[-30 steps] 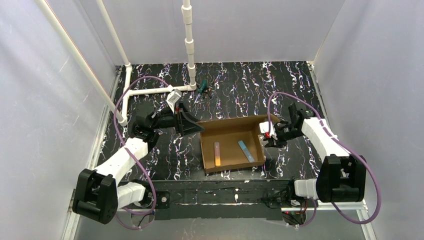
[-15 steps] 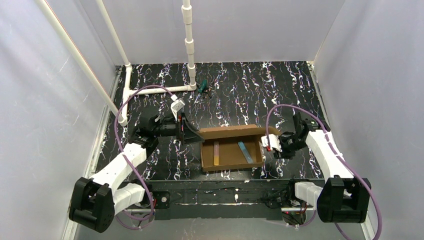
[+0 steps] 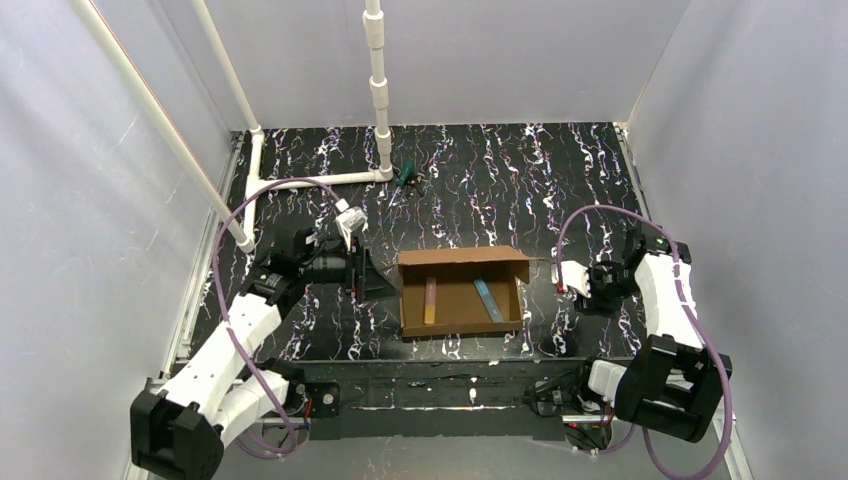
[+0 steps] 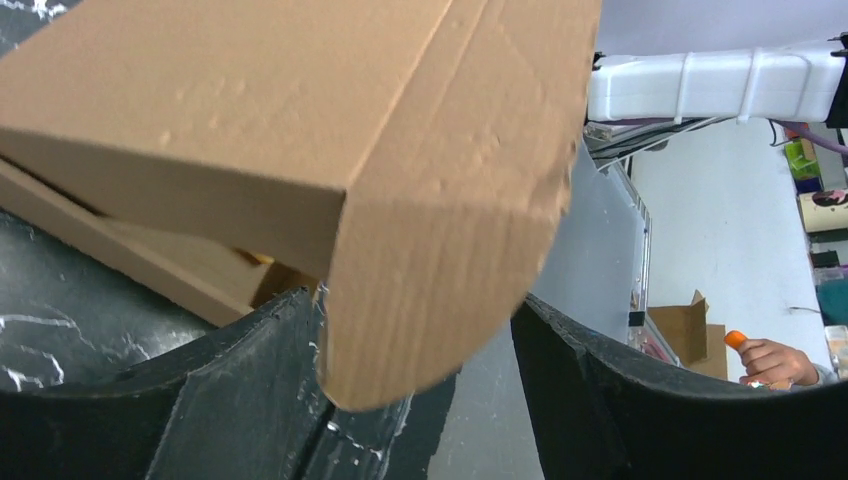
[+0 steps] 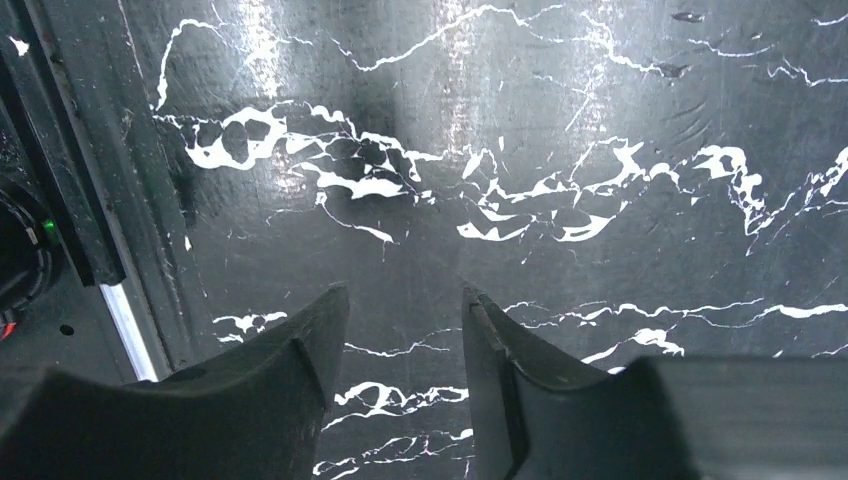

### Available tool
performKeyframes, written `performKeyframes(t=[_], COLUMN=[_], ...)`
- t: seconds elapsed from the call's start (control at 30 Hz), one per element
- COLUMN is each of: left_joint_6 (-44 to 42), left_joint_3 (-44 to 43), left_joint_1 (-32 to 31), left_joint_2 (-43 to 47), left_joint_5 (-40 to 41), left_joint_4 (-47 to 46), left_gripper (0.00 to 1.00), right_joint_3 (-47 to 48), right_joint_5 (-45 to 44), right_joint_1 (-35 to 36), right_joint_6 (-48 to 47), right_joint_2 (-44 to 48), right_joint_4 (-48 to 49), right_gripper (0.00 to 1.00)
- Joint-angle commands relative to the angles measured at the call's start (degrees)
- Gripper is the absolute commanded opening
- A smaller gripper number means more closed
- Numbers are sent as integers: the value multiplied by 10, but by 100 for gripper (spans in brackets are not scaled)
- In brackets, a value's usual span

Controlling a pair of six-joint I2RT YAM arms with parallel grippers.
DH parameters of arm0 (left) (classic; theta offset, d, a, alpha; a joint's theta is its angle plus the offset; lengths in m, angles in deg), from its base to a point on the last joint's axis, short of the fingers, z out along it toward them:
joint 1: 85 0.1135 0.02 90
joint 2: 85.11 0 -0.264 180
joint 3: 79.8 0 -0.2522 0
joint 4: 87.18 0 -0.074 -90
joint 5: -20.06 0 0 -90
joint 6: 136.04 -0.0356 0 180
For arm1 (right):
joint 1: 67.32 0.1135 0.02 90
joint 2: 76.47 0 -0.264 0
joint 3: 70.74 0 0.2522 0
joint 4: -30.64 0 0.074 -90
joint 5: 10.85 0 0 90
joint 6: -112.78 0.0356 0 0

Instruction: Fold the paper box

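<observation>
Brown corrugated cardboard forms the paper box (image 3: 462,292), set near the middle of the counter (image 3: 520,180), with a yellow marker (image 3: 430,300) and a blue marker (image 3: 488,300) seen inside. The left gripper (image 4: 415,330) is held wide apart at the box's left side; a rounded flap (image 4: 440,230) is framed between its fingers (image 4: 250,400), against one and clear of the other. The right gripper (image 5: 400,300) is parted narrowly over the counter, right of the box and apart from it, nothing held. From the left wrist the box is cut off by the frame.
</observation>
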Motion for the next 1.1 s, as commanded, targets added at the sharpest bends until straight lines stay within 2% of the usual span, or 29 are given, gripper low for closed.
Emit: performKeyframes(t=[0.0, 0.13, 0.3, 0.4, 0.53, 0.77, 0.93, 1.07], left_joint_6=[-34, -35, 5, 3, -30, -55, -17, 88], left_joint_3=[-18, -12, -9, -45, -109, -174, -148, -91], left_joint_1=[-1, -1, -1, -1, -1, -2, -1, -1], left_joint_2=[55, 89, 103, 103, 98, 117, 104, 61], left_joint_5=[16, 21, 28, 36, 59, 104, 158, 197], left_joint_4=[125, 172, 191, 250, 341, 424, 388, 293], left_gripper=[72, 73, 75, 75, 75, 75, 77, 76], right_joint_3=[23, 11, 21, 9, -26, -33, -52, -51], right_joint_5=[18, 19, 1, -45, -119, -169, -259, -285], right_joint_1=[-20, -20, -20, -20, -21, -34, -53, -83], right_joint_6=[-60, -73, -86, -107, -114, -116, -115, -112], right_joint_2=[-10, 5, 12, 28, 66, 77, 77, 60], right_joint_4=[-57, -57, -85, -105, -72, -77, -52, -9], right_gripper=[56, 61, 62, 62, 63, 63, 62, 62])
